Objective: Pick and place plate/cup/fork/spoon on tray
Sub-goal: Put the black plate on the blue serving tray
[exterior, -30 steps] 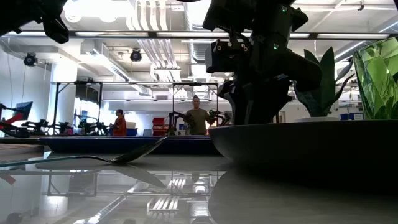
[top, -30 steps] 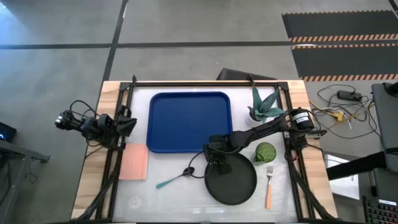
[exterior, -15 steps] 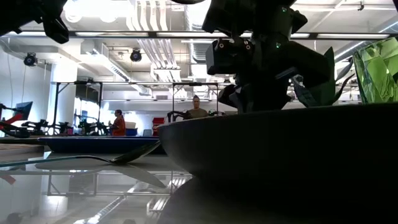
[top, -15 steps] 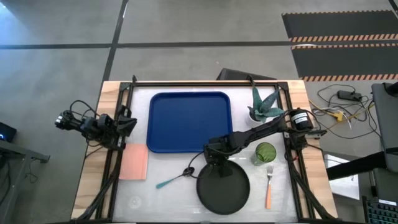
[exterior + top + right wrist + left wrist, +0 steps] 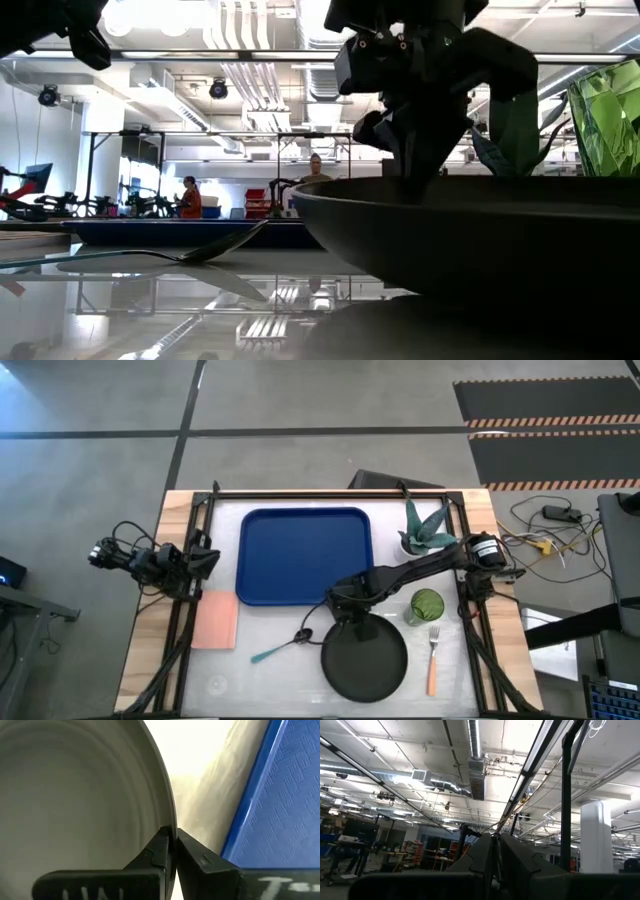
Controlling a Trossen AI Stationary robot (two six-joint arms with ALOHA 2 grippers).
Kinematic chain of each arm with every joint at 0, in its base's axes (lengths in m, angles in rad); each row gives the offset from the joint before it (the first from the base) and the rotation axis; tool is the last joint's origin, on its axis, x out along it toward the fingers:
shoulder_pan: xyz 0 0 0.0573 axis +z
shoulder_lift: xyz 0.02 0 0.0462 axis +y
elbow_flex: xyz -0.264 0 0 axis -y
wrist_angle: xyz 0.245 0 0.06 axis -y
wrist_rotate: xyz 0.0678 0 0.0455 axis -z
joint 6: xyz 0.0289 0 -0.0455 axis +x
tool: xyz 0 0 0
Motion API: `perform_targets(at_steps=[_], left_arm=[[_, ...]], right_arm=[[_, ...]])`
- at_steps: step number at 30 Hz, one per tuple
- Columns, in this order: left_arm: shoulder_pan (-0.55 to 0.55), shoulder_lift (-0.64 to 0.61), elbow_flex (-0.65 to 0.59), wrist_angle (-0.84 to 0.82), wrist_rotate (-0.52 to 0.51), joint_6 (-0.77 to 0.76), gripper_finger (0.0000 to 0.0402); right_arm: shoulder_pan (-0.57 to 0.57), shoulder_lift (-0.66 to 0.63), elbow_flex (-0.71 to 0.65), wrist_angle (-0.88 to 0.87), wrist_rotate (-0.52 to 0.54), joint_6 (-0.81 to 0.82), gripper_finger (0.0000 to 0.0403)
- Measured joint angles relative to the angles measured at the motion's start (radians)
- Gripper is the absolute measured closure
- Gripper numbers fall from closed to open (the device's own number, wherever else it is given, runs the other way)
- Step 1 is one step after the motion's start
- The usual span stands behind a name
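The black plate (image 5: pixel 366 660) sits near the table's front, right of the middle, with my right gripper (image 5: pixel 347 622) shut on its far rim. In the low view the plate (image 5: pixel 480 240) fills the right side. The blue tray (image 5: pixel 305 555) lies flat behind it. The green cup (image 5: pixel 427 605) stands upright to the plate's right. The orange-handled fork (image 5: pixel 433 657) lies beside the cup, and the blue-handled spoon (image 5: pixel 280 649) lies left of the plate. My left gripper (image 5: pixel 496 852) is shut on nothing, parked at the table's left edge and pointing up at the ceiling. My right gripper pinches the plate's far rim (image 5: pixel 169 822) between its two fingers, one finger inside the plate and one outside. The fingers (image 5: pixel 415 150) come from above, pointing down. The plate is tilted, its far rim higher than its near rim; I cannot tell whether its underside touches the table.
A spiky plant in a white pot (image 5: pixel 425 530) stands at the back right, beside my right arm. A pink flat rectangle (image 5: pixel 215 620) lies at the left, near the tray's front left corner. The table's black frame rails (image 5: pixel 190 620) run along both sides.
My right gripper has shut on the plate's far rim and taken hold. The plate has slid a little toward the table's left and near edges, and it looms larger in the low view.
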Motion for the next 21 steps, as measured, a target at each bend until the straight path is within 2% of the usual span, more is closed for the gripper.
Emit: perform_targets(at_steps=[11, 18, 21], left_arm=[[0.000, -0.001, 0.000, 0.000, 0.000, 0.000, 0.0378], [0.000, -0.001, 0.000, 0.000, 0.000, -0.001, 0.0378], [0.000, 0.000, 0.000, 0.000, 0.000, -0.001, 0.0378]], right_arm=[[-0.043, -0.003, 0.111, -0.115, -0.031, -0.002, 0.0392], [-0.095, -0.008, 0.173, -0.161, -0.174, 0.007, 0.0394], [-0.115, -0.021, 0.193, -0.158, -0.197, 0.006, 0.0394]])
